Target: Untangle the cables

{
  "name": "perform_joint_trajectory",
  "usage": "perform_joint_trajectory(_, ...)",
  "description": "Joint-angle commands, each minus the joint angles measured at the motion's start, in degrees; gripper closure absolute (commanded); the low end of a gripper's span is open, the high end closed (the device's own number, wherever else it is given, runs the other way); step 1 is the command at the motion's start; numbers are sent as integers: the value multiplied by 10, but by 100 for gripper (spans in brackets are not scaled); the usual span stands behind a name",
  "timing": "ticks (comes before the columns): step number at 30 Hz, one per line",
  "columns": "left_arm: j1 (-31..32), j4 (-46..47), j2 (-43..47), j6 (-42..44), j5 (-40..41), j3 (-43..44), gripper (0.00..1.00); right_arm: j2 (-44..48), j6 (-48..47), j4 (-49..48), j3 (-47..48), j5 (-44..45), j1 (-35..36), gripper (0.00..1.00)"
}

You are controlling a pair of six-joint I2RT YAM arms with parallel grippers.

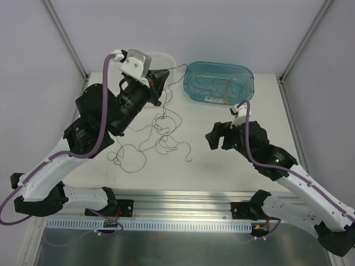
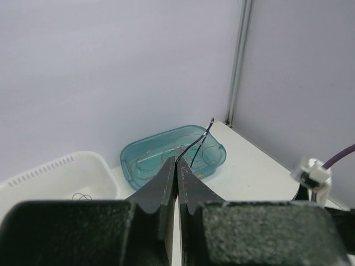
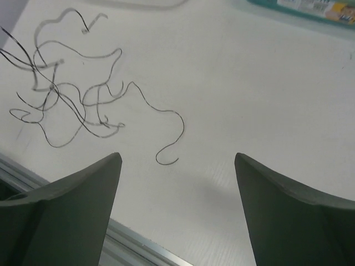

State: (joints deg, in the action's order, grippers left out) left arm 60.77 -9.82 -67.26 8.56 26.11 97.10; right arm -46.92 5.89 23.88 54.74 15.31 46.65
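A tangle of thin black cables (image 1: 161, 136) lies on the white table left of centre; it also shows in the right wrist view (image 3: 72, 105). My left gripper (image 1: 165, 77) is raised at the back left and shut on a black cable (image 2: 195, 145) that sticks up from its tips and hangs down to the tangle. Several red-brown cables (image 1: 219, 83) lie in the teal bin (image 1: 191, 91), which also shows in the left wrist view (image 2: 130, 160). My right gripper (image 1: 215, 138) is open and empty, hovering above the table right of the tangle's loose hooked end (image 3: 169, 158).
A white basket (image 2: 33, 177) stands at the back left beside the teal bin, with one small wire in it. A metal rail (image 1: 183, 197) runs along the table's near edge. Frame posts stand at the back corners.
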Motion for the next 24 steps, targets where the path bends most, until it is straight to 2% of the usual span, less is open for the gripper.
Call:
perform_joint_trajectory(1, 2, -16, -15, 30, 29, 48, 100, -11, -2, -108, -44, -88, -28, 13)
perform_joint_trajectory(4, 3, -19, -19, 38, 25, 72, 100, -30, 26, -199, -92, -149, -45, 13)
perform_joint_trajectory(5, 3, -19, -21, 41, 25, 74, 100, -38, 45, -222, -105, -195, -47, 13)
perform_joint_trajectory(10, 3, -19, -22, 46, 31, 75, 100, -84, 83, -369, -125, -273, -51, 13)
perform_joint_trajectory(15, 3, -20, -27, 38, 21, 76, 100, -129, 98, -448, -116, -317, -51, 12)
perform_joint_trajectory(24, 3, -21, -37, 23, 8, 83, 100, -201, 114, -495, -84, -360, -51, 15)
